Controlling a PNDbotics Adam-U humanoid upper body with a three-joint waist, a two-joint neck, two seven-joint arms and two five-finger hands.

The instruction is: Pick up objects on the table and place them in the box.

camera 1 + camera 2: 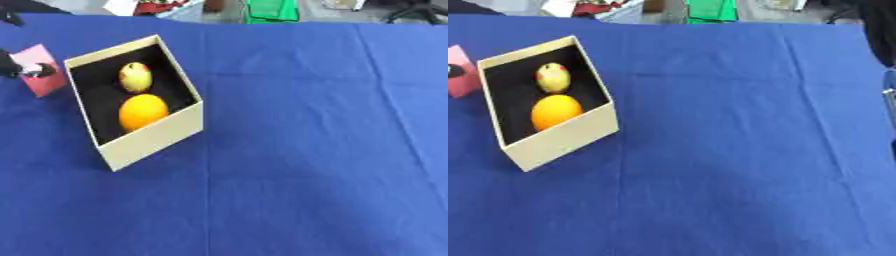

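Nearest, the blue surface (289, 190) is lying bare of loose items. Farther back, the box (153, 137) is holding an orange (143, 112) and, behind it, an apple (135, 77). Just beyond the box's left wall, the left hand (22, 69) is pinching a pink block (44, 82), probably carrying it; next it needs lifting over the wall and releasing inside. Part of the right hand is showing at the right edge.
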